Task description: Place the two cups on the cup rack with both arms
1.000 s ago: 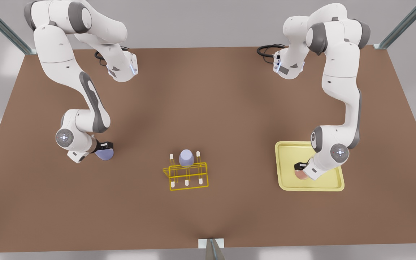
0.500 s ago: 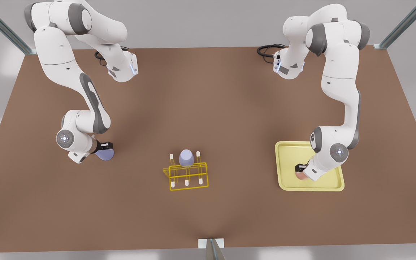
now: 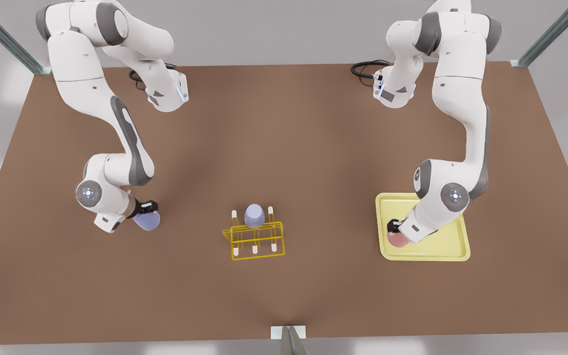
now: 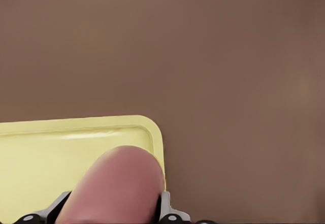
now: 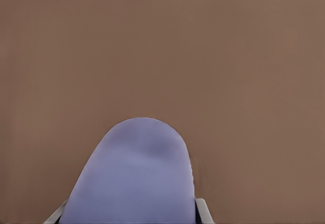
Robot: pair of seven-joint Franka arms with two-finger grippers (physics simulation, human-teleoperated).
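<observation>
The pink cup [image 3: 398, 239] is held over the near left corner of a pale-yellow square tray [image 3: 454, 249] on the front view's right, and it is clamped between the fingers of the left gripper [image 3: 395, 231]; in the left wrist view the pink cup [image 4: 114, 187] is seen pinched between the two fingertips [image 4: 163, 210], with the rounded corner of the tray [image 4: 152, 130] just behind it. A lavender cup [image 3: 148, 221] is gripped in the same way by the right gripper [image 3: 146, 209] on the front view's left, and it is carried tilted above the bare table; in the right wrist view the lavender cup [image 5: 134, 176] is seen closed in between the fingertips [image 5: 204, 210]. The cup rack [image 3: 255, 240], a small bright-yellow wire frame with thin upright white-tipped pegs, is placed near the middle of the table, well apart from both grippers, and a second lavender cup [image 3: 254, 215] is set upside down on a far peg of it. All three cups are smooth, handleless and tapered, with a matte finish. Everything is carried on a flat brown table [image 3: 284, 148] with a plain, even surface, beyond whose far edge a pale grey wall is seen, with metal struts at the corners.
</observation>
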